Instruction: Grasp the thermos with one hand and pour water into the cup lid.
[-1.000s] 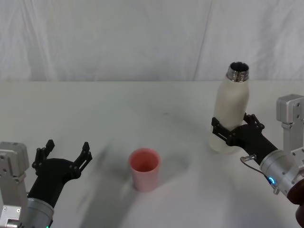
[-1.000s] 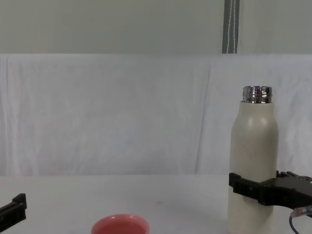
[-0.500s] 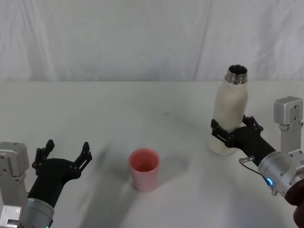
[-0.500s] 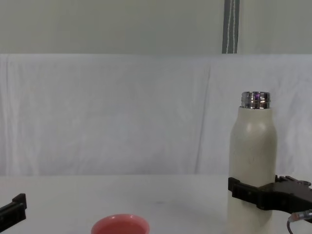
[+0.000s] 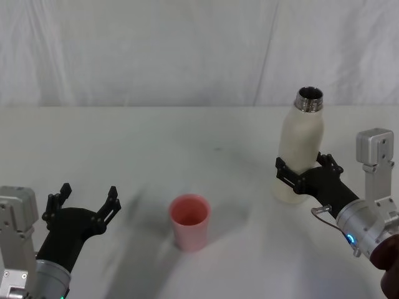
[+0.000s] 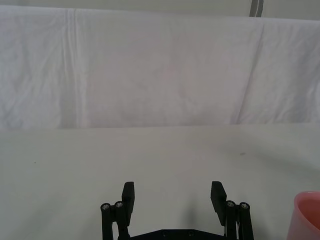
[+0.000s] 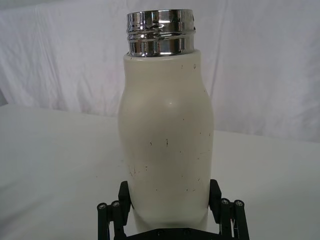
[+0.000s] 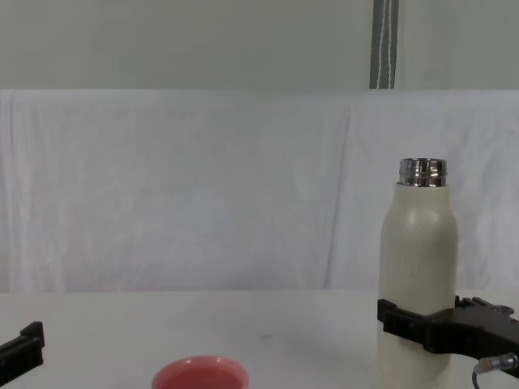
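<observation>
1. Since a second ago the tall cream-white matte thermos with its shiny threaded steel neck has sunk lower and slid slightly toward the table's middle, carried by the black right gripper.
2. That right gripper is clenched around the lower body of the thermos, one finger on each side, as the right wrist view shows. Holding low leaves the neck free, which I judge suits tipping it later.
3. The thermos stands upright with its mouth open, at about three o'clock on the white-draped table; whether its base touches the cloth I cannot tell.
4. The small round pink-red cup lid sits upright at about six o'clock, well apart from the thermos, awaiting the pour.
5. The black left gripper rests at eight o'clock, fingers spread and holding nothing, near the cup lid but clear of it.
</observation>
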{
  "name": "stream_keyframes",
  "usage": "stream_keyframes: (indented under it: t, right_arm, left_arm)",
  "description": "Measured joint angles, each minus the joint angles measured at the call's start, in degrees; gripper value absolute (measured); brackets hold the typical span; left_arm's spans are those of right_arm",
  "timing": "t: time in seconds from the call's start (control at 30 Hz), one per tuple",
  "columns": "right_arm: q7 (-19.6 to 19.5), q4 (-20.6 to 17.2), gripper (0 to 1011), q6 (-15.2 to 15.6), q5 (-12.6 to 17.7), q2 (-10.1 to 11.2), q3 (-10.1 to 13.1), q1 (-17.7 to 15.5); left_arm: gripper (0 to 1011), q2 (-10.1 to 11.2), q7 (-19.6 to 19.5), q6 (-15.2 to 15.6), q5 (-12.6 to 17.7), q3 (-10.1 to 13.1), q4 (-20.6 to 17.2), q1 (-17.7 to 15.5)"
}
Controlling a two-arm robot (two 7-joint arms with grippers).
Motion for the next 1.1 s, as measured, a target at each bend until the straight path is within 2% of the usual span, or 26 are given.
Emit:
stream_keyframes:
  t: [1.1]
  right_arm:
    - [-0.2,0.33,950,-0.11,-0.24,-0.35,0.17,0.02]
  left_arm:
    - [1001,0.0,0.0,0.0,0.0,0.0,0.0,0.0]
